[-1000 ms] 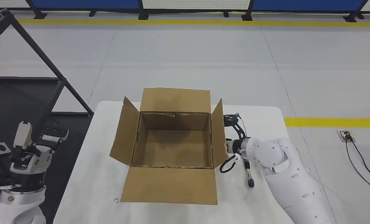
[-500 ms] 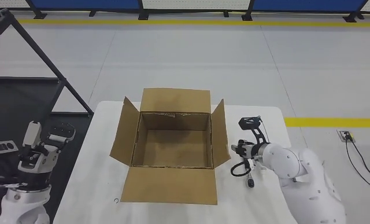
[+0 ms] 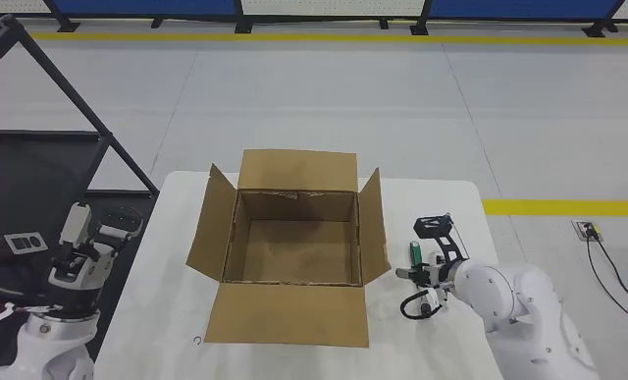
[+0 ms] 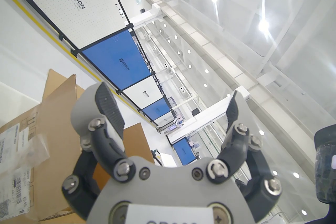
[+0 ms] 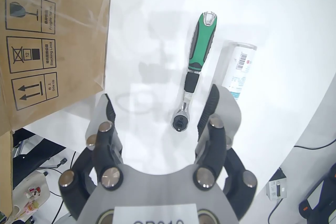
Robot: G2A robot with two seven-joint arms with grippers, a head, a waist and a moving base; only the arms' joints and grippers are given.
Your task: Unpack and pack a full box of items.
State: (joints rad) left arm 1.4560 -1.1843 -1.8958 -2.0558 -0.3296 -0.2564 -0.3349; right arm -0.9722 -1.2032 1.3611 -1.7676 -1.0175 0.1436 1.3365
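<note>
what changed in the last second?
Right gripper, open, backed away from the box flap on its side toward the robot, and now hangs over the wrench. Left gripper, open, shifted slightly toward the box. Nothing visibly gripped or released. Box stayed put.

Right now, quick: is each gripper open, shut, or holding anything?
Left gripper: open, holding nothing.
Right gripper: open, empty, over the ratchet wrench.

White table [image 3: 175,311] bears cardboard box [image 3: 290,317], ratchet wrench [image 5: 200,51] and bottle [image 5: 240,64].
</note>
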